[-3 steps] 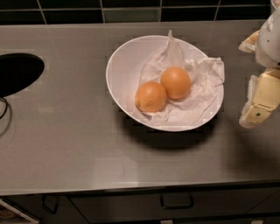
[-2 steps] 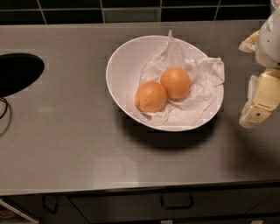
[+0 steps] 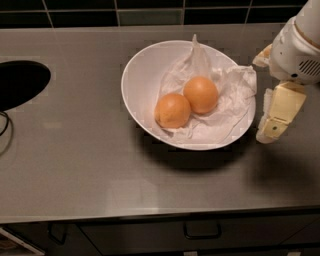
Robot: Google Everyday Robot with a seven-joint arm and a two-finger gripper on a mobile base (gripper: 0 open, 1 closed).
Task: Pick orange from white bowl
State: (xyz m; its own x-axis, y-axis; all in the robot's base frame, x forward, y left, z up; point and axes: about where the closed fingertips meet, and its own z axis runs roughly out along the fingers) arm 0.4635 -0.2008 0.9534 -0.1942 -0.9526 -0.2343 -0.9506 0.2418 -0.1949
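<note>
Two near-identical oranges lie touching in the white bowl (image 3: 145, 65) on crumpled white paper (image 3: 225, 95): one at front left (image 3: 172, 111), one behind it to the right (image 3: 200, 94). The bowl stands on the grey counter, middle right. My gripper (image 3: 263, 98) hangs just right of the bowl's right rim, beside it and outside it. It is open and empty, with one yellowish finger (image 3: 278, 114) pointing down toward the counter and the other finger (image 3: 262, 56) further back. It touches neither orange.
A dark oval sink opening (image 3: 20, 82) is cut into the counter at the far left. A dark tiled wall (image 3: 150, 10) runs along the back. The counter's front edge has a drawer with a handle (image 3: 202, 231) below it.
</note>
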